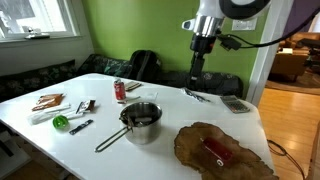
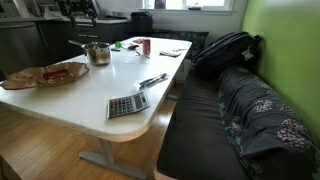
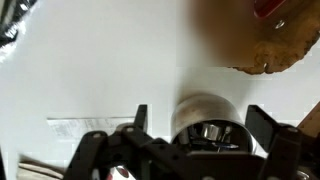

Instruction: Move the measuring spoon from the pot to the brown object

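Observation:
The steel pot [image 1: 143, 122] stands mid-table with its long handle pointing toward the front left; it also shows in an exterior view [image 2: 97, 52]. In the wrist view the pot [image 3: 210, 108] lies below, between my fingers, with the silvery measuring spoon [image 3: 205, 130] inside it. The brown wavy-edged slab [image 1: 222, 152] lies beside the pot with a flat red block [image 1: 215, 150] on it; its edge shows in the wrist view [image 3: 265, 55]. My gripper [image 1: 194, 80] hangs high above the table, open and empty [image 3: 201, 110].
A red can [image 1: 120, 90], a green round piece with a black-handled tool [image 1: 64, 122] and small pieces on white paper [image 1: 48, 102] lie on the left. A calculator [image 1: 237, 103] and small tools [image 1: 195, 95] lie near the far edge. A bench with a backpack [image 2: 230, 50] runs alongside.

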